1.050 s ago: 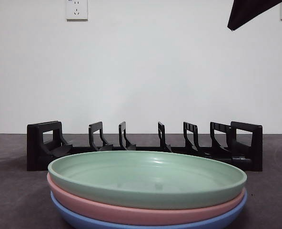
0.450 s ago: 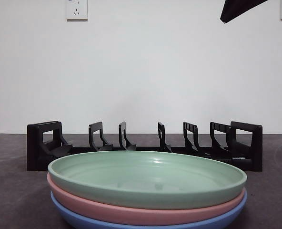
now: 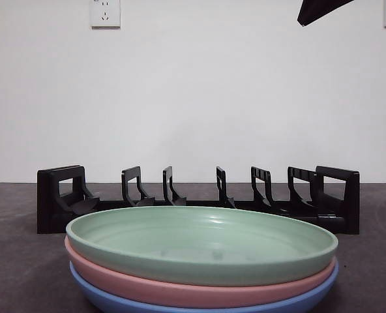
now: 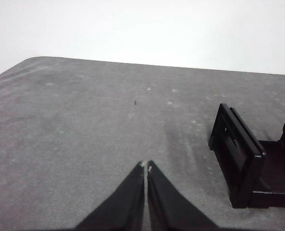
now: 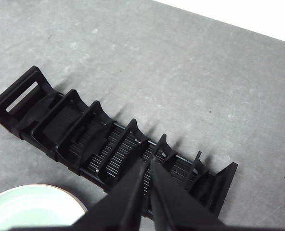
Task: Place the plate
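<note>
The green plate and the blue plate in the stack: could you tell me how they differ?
The green plate lies on top with its whole inside showing; the blue plate lies at the bottom, only its rim visible. The green plate is bare above, while the blue plate bears the pink plate. Both are round, shallow and lie flat before the black rack.

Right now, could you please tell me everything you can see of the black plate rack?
The black plate rack looks like moulded plastic: a long low base with ribbed grooves, upright dividers along it and a taller looped frame at each end. It lies flat on the grey table, behind the stack of three plates, which hides part of its base in the front view. Every slot is empty and nothing grips it. The right claw hovers above it, shut.
</note>
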Motion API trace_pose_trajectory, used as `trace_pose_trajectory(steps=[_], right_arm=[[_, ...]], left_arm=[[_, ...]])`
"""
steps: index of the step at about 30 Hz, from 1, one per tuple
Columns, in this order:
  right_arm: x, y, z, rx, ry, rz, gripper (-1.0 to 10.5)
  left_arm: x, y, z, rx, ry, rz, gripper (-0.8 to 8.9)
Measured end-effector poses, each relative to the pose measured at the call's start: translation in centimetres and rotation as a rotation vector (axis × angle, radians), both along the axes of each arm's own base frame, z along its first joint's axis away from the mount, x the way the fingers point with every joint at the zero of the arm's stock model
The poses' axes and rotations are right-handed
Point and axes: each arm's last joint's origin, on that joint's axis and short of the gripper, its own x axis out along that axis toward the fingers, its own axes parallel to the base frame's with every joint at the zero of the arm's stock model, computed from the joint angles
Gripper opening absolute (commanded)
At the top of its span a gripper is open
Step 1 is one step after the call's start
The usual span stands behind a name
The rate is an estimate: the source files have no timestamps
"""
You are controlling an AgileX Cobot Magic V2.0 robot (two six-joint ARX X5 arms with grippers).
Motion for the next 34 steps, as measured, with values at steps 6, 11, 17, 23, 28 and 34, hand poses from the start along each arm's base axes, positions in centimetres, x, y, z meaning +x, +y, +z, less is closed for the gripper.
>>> trace_pose_trajectory(steps=[6,11,17,23,28,34], right_arm=[[0.0,0.0,0.0,0.000,0.000,0.000,0.2],[0.0,0.0,0.0,-0.001,0.000,0.000,0.2],[-1.9,-1.9,0.4,-0.059,-0.170,-0.089,0.2],[-6.5,-6.4,-4.6,0.001,-0.417,-0.306,0.2],[-10.0,-8.8,-13.4,-0.020,-0.401,-0.436,0.2],[-11.5,-9.7,-20.3,0.005,-0.372,-0.533,0.2]], left_arm=[[0.0,0.0,0.0,0.000,0.000,0.000,0.07],[0.0,0.0,0.0,0.000,0.000,0.000,0.07],[0.0,0.0,0.0,0.000,-0.001,0.000,0.07],[0.0,0.0,0.0,0.000,0.000,0.000,0.07],[0.0,0.0,0.0,0.000,-0.001,0.000,0.07],[0.0,0.0,0.0,0.000,0.000,0.000,0.07]])
